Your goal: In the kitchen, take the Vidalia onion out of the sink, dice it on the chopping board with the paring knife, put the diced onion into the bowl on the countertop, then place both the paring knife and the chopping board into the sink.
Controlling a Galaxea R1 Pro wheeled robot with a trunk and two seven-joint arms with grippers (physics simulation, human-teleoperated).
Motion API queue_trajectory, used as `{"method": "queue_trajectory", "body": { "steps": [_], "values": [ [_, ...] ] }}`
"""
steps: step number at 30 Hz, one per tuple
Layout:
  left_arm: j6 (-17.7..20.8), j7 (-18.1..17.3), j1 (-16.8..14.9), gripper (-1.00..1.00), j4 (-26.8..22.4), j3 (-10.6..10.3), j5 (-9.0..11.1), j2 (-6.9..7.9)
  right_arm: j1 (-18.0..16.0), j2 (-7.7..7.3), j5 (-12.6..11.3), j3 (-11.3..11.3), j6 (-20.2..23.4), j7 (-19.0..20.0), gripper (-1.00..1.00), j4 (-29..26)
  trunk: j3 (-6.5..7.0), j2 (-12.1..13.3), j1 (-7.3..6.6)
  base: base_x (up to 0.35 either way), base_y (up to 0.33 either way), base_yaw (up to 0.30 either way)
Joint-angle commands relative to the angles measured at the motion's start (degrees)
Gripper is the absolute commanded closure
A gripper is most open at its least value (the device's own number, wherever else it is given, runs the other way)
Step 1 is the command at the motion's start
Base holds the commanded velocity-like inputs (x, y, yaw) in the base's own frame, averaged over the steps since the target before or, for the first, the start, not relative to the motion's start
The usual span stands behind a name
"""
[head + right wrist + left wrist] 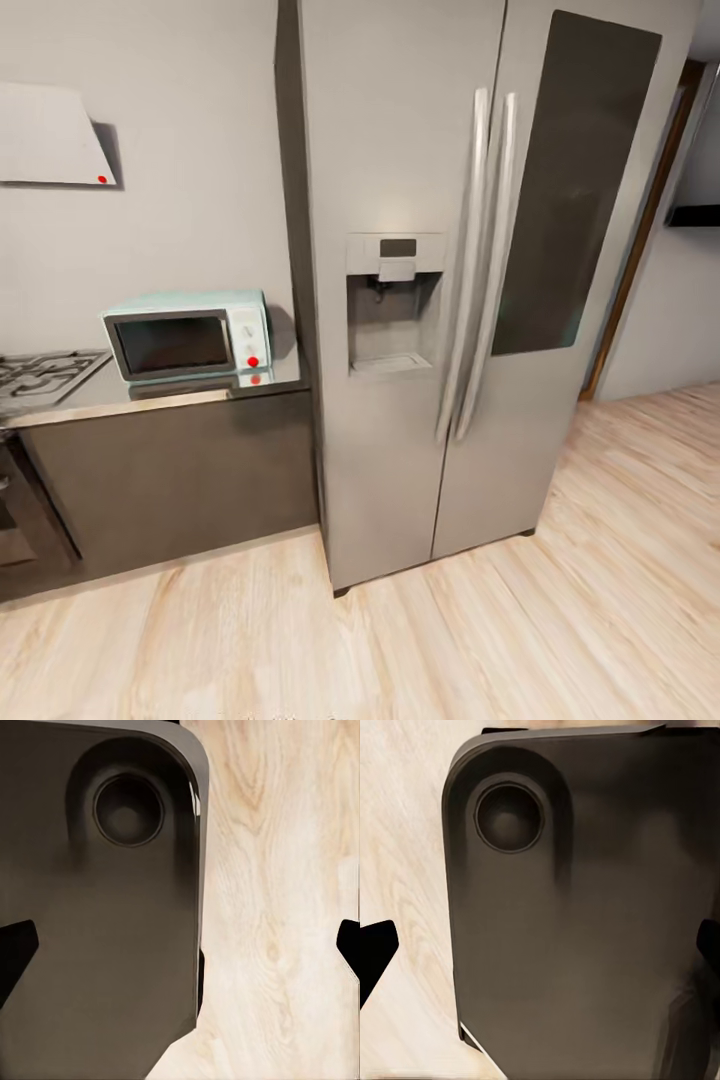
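Observation:
The sink, onion, chopping board, paring knife, bowl and glossy countertop are out of view. My left gripper (pixel 540 949) hangs open over the robot's dark base (pixel 585 907), its black fingertips (pixel 375 954) far apart with nothing between them. My right gripper (pixel 180 949) is open too, above the edge of the same dark base (pixel 97 907) and the pale wooden floor (pixel 277 907), and it holds nothing.
A tall grey double-door fridge (pixel 450 280) with a dispenser stands straight ahead. To its left, a dark counter (pixel 170 470) carries a mint microwave (pixel 188 337) and a hob (pixel 45 375). Light wood floor (pixel 620 560) stretches right toward a doorway (pixel 650 220).

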Motion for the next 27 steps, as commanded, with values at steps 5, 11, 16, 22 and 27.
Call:
{"method": "queue_trajectory", "body": {
  "steps": [5, 11, 16, 22, 27],
  "values": [
    [-0.08, 0.00, 0.01, -1.00, -0.08, -0.07, 0.07, -0.05, -0.03, -0.01, 0.04, 0.00, 0.04, -0.02, -1.00, 0.00, -0.32, -0.02, 0.00, 0.000, 0.000, 0.242],
    [-0.08, 0.00, 0.00, -1.00, -0.07, -0.08, 0.07, -0.06, -0.03, -0.01, 0.04, 0.00, 0.04, -0.04, -1.00, 0.00, -0.67, -0.02, 0.00, 0.000, 0.000, 0.238],
    [-0.08, 0.00, 0.02, -1.00, -0.06, -0.08, 0.07, -0.07, -0.03, -0.01, 0.05, -0.04, 0.04, -0.04, -1.00, 0.00, -0.96, -0.02, 0.00, 0.000, 0.000, 0.237],
    [-0.08, 0.00, 0.03, -1.00, -0.11, -0.02, 0.07, 0.03, -0.03, -0.01, 0.04, -0.06, 0.04, -0.03, -1.00, 0.00, -1.32, -0.02, 0.00, 0.000, 0.000, 0.237],
    [-0.08, 0.00, 0.01, -1.00, -0.11, 0.00, 0.07, 0.08, -0.03, -0.01, 0.04, -0.06, 0.04, -0.04, -1.00, 0.00, -1.61, -0.02, 0.00, 0.000, 0.000, 0.238]
  ]
}}
